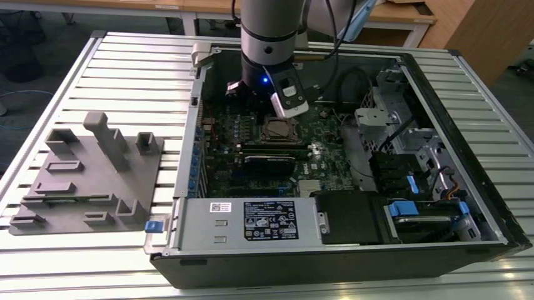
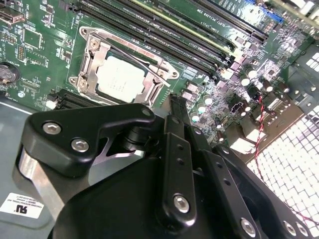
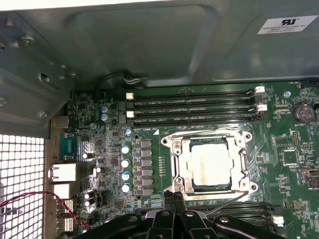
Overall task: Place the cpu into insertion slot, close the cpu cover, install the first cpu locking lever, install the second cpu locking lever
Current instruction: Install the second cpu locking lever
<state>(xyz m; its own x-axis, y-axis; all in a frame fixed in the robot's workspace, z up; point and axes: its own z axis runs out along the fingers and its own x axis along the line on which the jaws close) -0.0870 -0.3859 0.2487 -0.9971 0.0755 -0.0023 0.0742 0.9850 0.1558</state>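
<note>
Gripper [image 3: 175, 198] beside covered cpu [image 3: 211, 163], fingertips in view.

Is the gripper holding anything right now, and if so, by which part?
Nothing is held. The gripper is shut and empty, beside the insertion slot, where the cpu sits under the cpu cover.

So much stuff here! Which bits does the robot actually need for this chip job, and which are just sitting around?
Job:
cpu, in its slot
cover
end effector, close by the slot

Lying about:
grey fixture on the table
memory slots
power supply
</note>
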